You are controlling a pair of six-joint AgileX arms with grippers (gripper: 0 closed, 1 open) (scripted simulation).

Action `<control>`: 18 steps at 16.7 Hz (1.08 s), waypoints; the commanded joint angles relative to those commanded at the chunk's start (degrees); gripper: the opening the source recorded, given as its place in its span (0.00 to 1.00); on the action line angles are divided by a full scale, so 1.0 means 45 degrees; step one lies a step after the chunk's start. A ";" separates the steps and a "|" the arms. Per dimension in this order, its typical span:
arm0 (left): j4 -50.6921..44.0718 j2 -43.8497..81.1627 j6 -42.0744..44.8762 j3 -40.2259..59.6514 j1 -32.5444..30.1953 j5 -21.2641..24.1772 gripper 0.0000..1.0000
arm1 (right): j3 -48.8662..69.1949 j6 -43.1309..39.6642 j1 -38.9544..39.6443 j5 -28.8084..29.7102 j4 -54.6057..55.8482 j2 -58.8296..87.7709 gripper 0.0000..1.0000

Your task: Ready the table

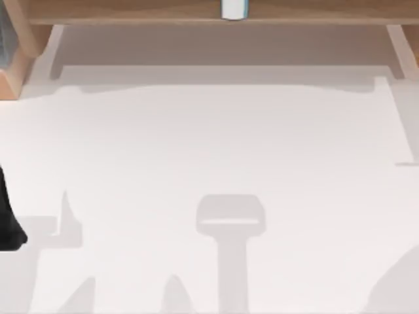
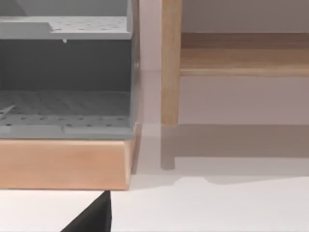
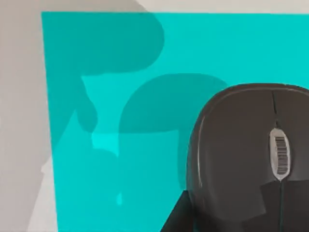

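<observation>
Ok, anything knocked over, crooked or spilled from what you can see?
Nothing stands out. The white table shows no spill or mess, the dark mouse sits flat on the teal mat, and the wooden shelf stands straight.

Little of my own body to log. Top view: a matte black, angular piece of my left arm (image 1: 8, 216) at the left edge. Left wrist view: a black angular wedge of my left gripper (image 2: 94, 217), plain, with no markings or cables I can see.
</observation>
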 joint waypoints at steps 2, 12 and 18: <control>0.0000 0.0000 0.0000 0.0000 0.0000 0.0000 1.00 | -0.0148 -0.0038 0.0078 -0.0077 -0.0076 0.0168 0.00; 0.0000 0.0000 0.0000 0.0000 0.0000 0.0000 1.00 | -0.0148 -0.0038 0.0078 -0.0077 -0.0076 0.0168 0.45; 0.0000 0.0000 0.0000 0.0000 0.0000 0.0000 1.00 | -0.0148 -0.0038 0.0078 -0.0077 -0.0076 0.0168 0.90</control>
